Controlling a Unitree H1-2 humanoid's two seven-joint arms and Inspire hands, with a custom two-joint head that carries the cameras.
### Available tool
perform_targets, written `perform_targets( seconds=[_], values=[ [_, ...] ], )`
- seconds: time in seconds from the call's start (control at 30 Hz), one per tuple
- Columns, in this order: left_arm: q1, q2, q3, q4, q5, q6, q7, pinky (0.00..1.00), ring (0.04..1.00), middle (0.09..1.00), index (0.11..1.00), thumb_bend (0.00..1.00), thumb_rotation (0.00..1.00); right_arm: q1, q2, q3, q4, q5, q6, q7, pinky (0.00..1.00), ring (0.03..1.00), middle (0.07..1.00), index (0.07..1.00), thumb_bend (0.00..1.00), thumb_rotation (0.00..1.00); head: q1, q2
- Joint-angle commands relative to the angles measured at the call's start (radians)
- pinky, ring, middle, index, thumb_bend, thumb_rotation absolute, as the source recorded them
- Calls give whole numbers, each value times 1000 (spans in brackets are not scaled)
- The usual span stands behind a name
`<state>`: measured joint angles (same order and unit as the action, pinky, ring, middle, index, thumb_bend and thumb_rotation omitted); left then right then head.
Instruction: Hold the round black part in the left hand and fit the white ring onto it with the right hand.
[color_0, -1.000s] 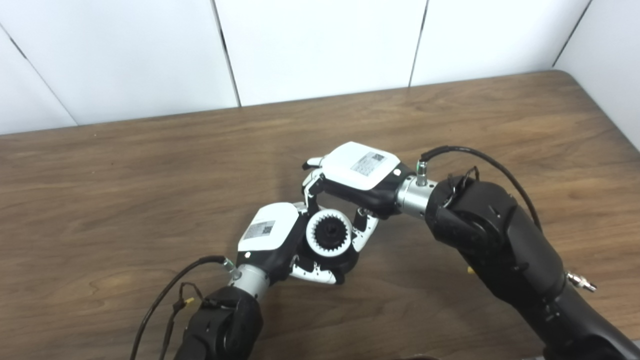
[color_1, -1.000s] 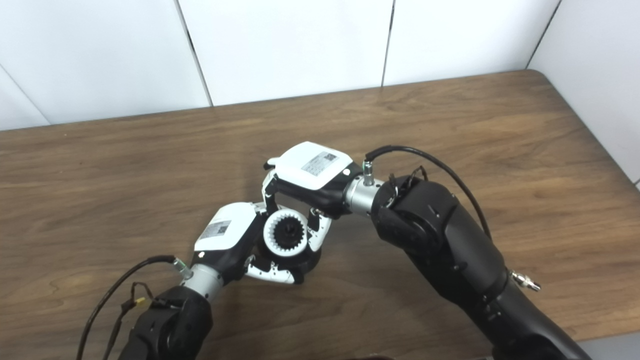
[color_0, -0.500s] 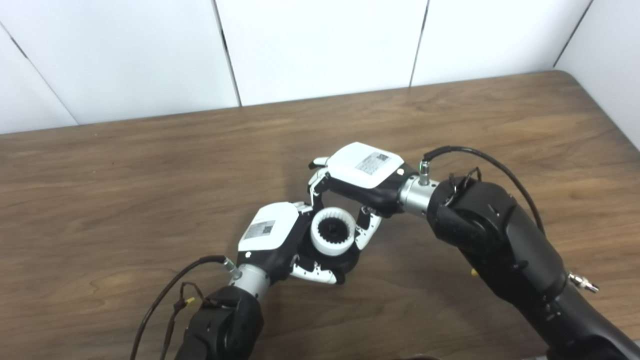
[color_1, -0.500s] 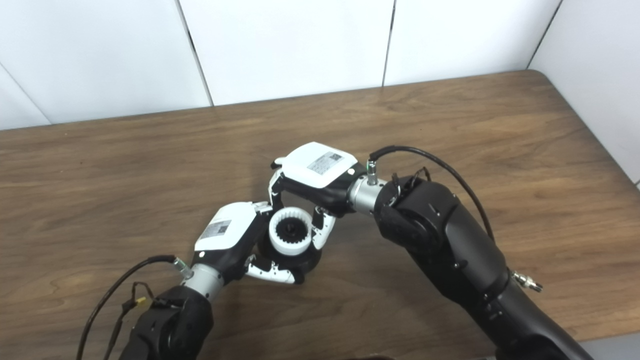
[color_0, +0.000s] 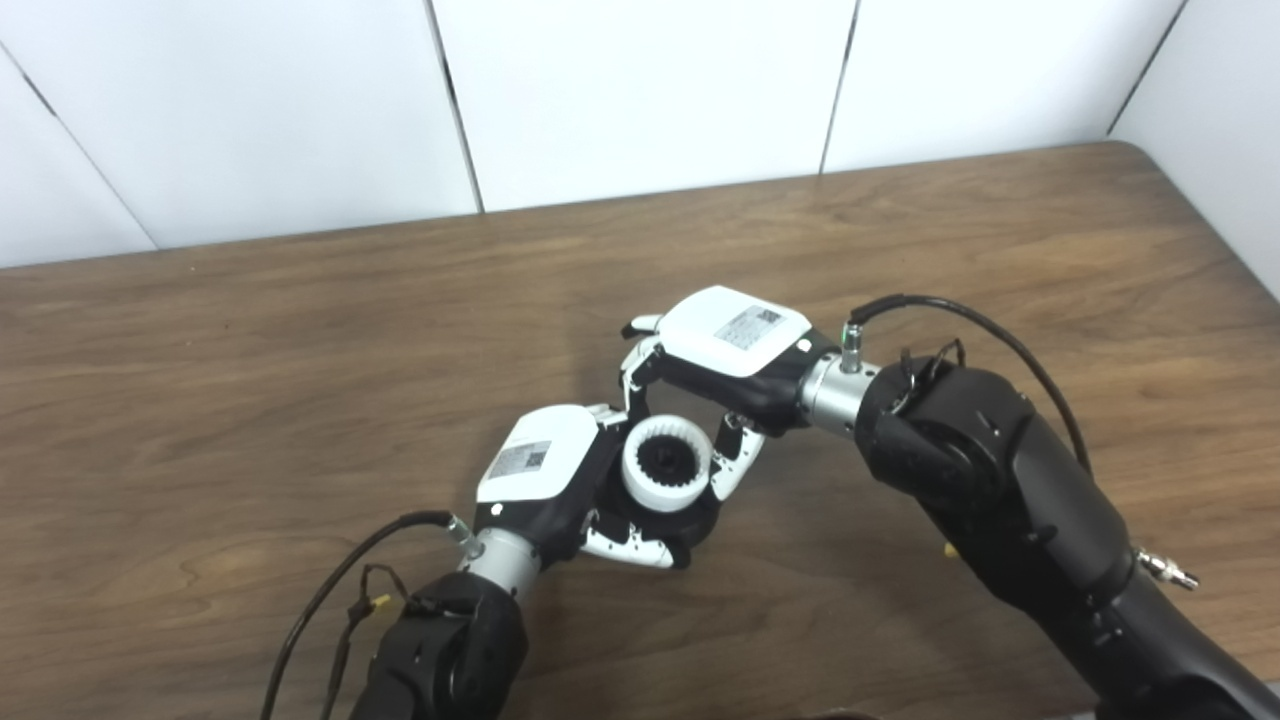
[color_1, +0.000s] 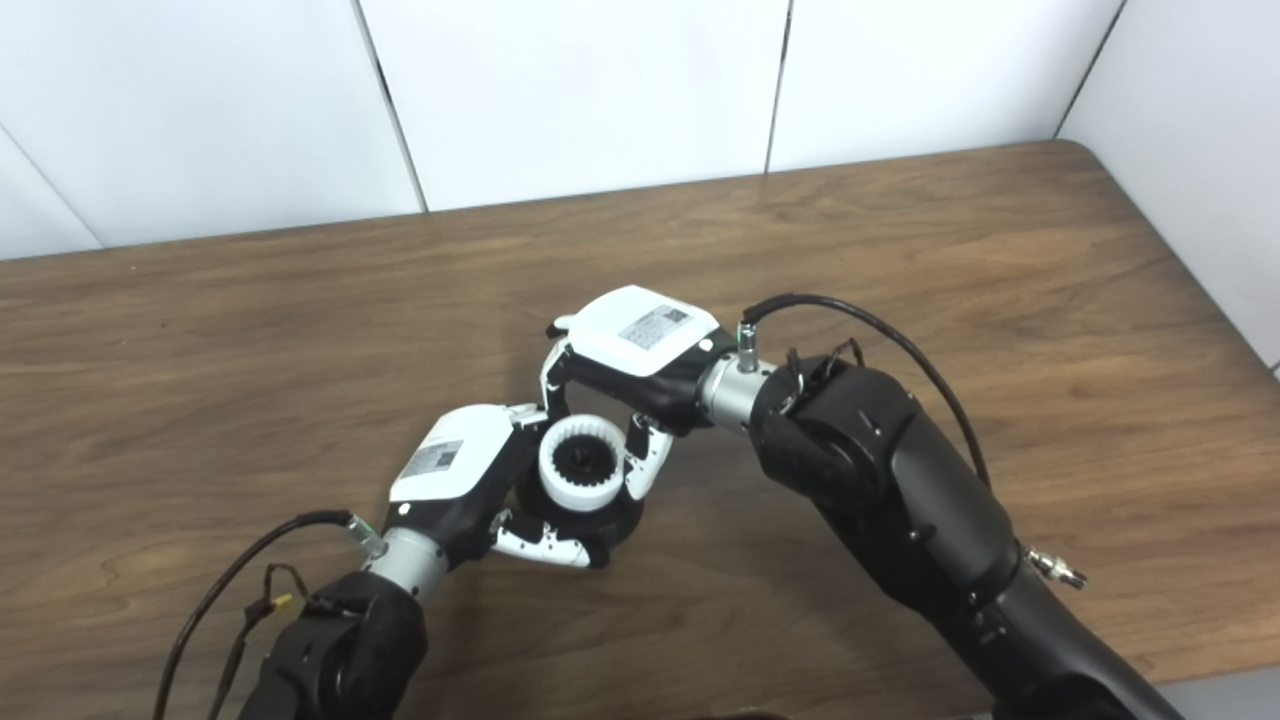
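Note:
My left hand (color_0: 560, 480) is shut on the round black part (color_0: 690, 522), holding it just above the table near the middle. The white ring (color_0: 666, 465), toothed on its inside, sits on top of the black part. My right hand (color_0: 715, 365) reaches over from the right, its fingers (color_0: 732, 462) closed around the ring's sides. The black part is mostly hidden by the ring and both hands. The same pair shows in the right eye view, with the ring (color_1: 582, 470) between my left hand (color_1: 465, 475) and my right hand (color_1: 635, 350).
The wooden table (color_0: 250, 380) runs to a white panelled wall at the back and right. Its right back corner (color_0: 1150, 160) is rounded. Black cables loop off both wrists.
The white ring has tilted from facing the camera to lying flatter on the black part. My right hand has shifted slightly right and down with it. My left hand has stayed put.

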<state>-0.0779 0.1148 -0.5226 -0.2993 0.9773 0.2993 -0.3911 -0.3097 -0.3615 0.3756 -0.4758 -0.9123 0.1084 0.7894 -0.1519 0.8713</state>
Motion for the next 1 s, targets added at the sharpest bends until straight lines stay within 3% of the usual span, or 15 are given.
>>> perform_targets(
  seconds=[0.0, 0.3, 0.33, 0.37, 0.43, 0.47, 0.5, 0.57, 0.7, 0.97],
  values=[
    [2, 6, -4, -1, 17, 8, -26, 931, 884, 773, 480, 524, 52, -6, -16, 4, -6, -23, 5, 29, 869, 921, 777, 489, 525, 142, -1, 0],
    [3, 0, -4, -5, 54, 18, -15, 910, 875, 777, 485, 526, 65, -8, -12, 0, -12, -20, 24, 41, 873, 925, 784, 489, 525, 151, 2, 3],
    [0, 2, -8, -8, 70, 24, -29, 911, 875, 778, 487, 525, 69, -9, -11, 0, -13, -20, 26, 43, 874, 925, 784, 504, 614, 166, 2, 3],
    [-4, 4, -11, -11, 84, 28, -41, 910, 875, 780, 490, 524, 72, -9, -12, 0, -13, -20, 28, 44, 872, 924, 784, 532, 788, 198, 2, 3],
    [-11, 6, -18, -14, 118, 36, -66, 906, 872, 781, 493, 523, 75, -11, -14, 0, -12, -19, 31, 44, 870, 924, 784, 556, 924, 225, 2, 3],
    [-15, 7, -22, -15, 138, 42, -80, 903, 870, 786, 593, 764, 200, -11, -14, -1, -11, -19, 32, 44, 870, 927, 785, 564, 952, 240, 2, 3],
    [-18, 7, -23, -16, 152, 45, -91, 903, 870, 790, 634, 847, 248, -12, -15, -2, -11, -19, 33, 45, 870, 929, 786, 566, 962, 246, 2, 3],
    [-24, 0, -20, -21, 180, 62, -125, 901, 875, 804, 702, 921, 302, -13, -16, -4, -10, -22, 36, 46, 866, 929, 785, 568, 968, 248, 7, 9],
    [-24, -19, -3, -28, 215, 86, -167, 910, 889, 833, 801, 979, 368, -15, -17, -6, -8, -21, 36, 47, 850, 927, 783, 573, 969, 255, 8, 11],
    [-21, -45, 21, -33, 363, 88, -211, 883, 866, 855, 856, 1000, 472, -19, -19, -12, -9, -19, 36, 48, 831, 925, 787, 585, 972, 281, 16, 13]
  ],
)
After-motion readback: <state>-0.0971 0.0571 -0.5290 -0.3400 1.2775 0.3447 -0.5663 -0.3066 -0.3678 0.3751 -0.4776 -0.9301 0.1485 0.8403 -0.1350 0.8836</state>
